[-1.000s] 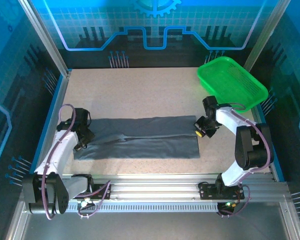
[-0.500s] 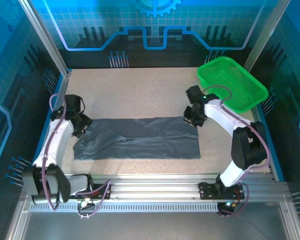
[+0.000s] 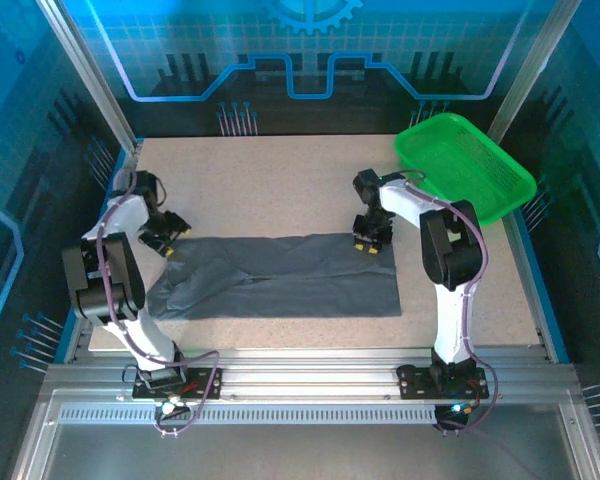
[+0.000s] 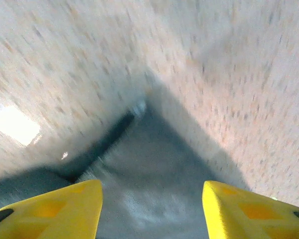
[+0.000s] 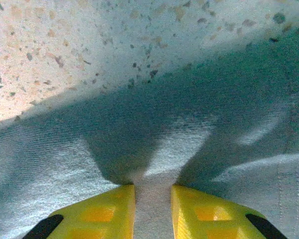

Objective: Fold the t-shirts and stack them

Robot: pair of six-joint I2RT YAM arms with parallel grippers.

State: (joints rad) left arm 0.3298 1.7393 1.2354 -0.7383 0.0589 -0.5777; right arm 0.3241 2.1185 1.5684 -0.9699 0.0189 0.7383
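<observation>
Speckled counter (image 3: pixel 280 185); green basket (image 3: pixel 467 167) far right. One grey t-shirt (image 3: pixel 280 285), folded long, lying mid-counter. Left hand (image 3: pixel 167 238): fingers apart at its far-left corner. Right hand (image 3: pixel 372 243): fingers slightly apart over its far-right edge.

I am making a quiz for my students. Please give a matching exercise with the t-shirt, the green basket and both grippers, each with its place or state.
1 t-shirt
2 green basket
3 left gripper
4 right gripper

A open
B far right corner of the table
C only slightly open
D lying flat mid-table

Pairs: 1-D, 2-B, 3-A, 4-C
</observation>
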